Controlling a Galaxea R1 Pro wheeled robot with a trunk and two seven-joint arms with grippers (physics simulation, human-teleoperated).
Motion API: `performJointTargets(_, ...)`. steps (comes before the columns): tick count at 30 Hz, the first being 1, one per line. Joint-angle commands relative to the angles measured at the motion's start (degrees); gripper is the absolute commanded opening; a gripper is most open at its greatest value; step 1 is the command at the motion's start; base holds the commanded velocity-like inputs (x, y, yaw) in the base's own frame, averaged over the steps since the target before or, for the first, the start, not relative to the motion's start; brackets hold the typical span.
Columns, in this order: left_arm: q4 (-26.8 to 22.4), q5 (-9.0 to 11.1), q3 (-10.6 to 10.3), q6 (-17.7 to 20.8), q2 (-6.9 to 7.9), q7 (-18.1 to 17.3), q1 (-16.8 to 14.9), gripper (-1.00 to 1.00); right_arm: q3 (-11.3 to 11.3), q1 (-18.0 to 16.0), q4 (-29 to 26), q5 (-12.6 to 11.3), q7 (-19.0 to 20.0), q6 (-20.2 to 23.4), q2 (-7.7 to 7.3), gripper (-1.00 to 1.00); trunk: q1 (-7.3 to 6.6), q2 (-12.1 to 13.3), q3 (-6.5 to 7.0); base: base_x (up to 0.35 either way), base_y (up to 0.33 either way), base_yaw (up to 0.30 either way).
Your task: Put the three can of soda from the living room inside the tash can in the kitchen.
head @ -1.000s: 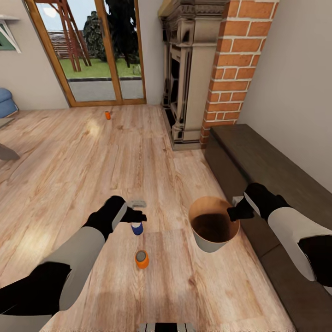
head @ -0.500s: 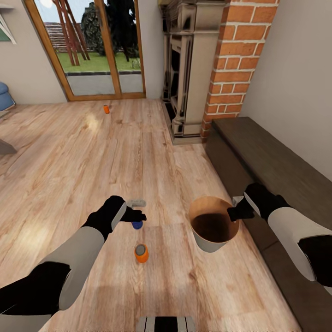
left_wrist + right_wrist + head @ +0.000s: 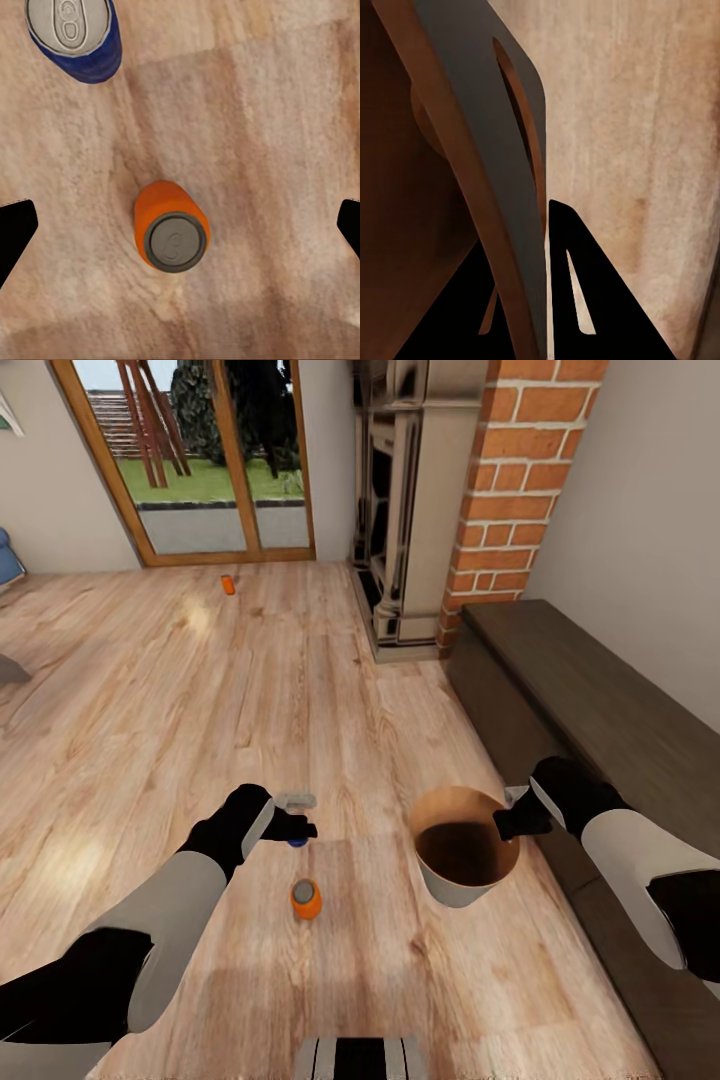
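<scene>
Soda cans: one upright on floor (image 3: pixel 150 690) below your left claw (image 3: pixel 297 815), claw spread, holding nothing (image 3: pixel 172 236); second just beside it (image 3: pixel 75 34); third far off near glass doors (image 3: pixel 228 585). Your right claw (image 3: pixel 508 822) pinches trash can (image 3: pixel 465 850) rim, bin lifted off floor.

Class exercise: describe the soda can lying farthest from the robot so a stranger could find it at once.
Start at the wood-framed glass doors. On the pale wood floor just before them sits a small orange can. Unlike the two cans near the left gripper, it sits alone, far off.
</scene>
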Motion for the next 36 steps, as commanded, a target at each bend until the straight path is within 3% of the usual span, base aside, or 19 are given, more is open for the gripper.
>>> performJointTargets(1, 0.0, 0.01, 0.01, 0.0, 0.0, 0.0, 0.0, 1.0, -0.24, -0.04, -0.01, -1.25, 0.37, 0.23, 0.02, -1.0, 0.01, -0.03, -0.31, 0.0, 0.0, 0.0)
performJointTargets(6, 0.03, 0.0, 0.02, -0.05, 0.0, 0.0, 0.01, 1.0, -0.24, -0.04, -0.01, -1.25, 0.37, 0.23, 0.08, -1.0, 0.14, -0.09, -1.87, 0.0, 0.0, 0.0)
performJointTargets(14, -0.02, 0.0, 0.01, -0.8, 0.0, 0.14, 0.0, 1.0, 0.07, -0.04, -0.05, -1.25, 0.36, 0.23, 0.04, -1.0, 0.14, -0.09, -2.34, 0.0, 0.0, 0.0)
performJointTargets(19, 0.2, 0.33, 0.6, 0.82, -0.1, 0.33, 1.63, 1.0, 1.91, -1.63, 1.47, 2.24, 0.05, 0.23, -1.4, -1.0, 0.14, -0.1, -2.34, 0.0, 0.0, 0.0)
performJointTargets(22, 0.2, 0.33, 0.6, 1.62, -0.1, 0.33, 2.6, 1.0, 3.8, -2.54, 2.45, 6.47, 0.05, 0.23, -1.4, -1.0, 0.14, -0.1, -2.34, 0.0, 0.0, 0.0)
performJointTargets(26, 0.2, 0.33, 0.6, 1.62, -0.1, 0.33, 3.9, 1.0, 3.8, -3.79, 2.63, 10.05, 0.05, 0.23, -1.4, -1.0, 0.14, -0.1, -2.34, 0.0, 0.0, 0.0)
performJointTargets(36, 0.2, 0.33, 0.6, 1.62, -0.1, 0.33, 4.06, 1.0, 3.8, -5.46, 2.63, 11.56, 0.05, 0.23, -1.4, -1.0, 0.14, -0.1, -2.34, 0.0, 0.0, 0.0)
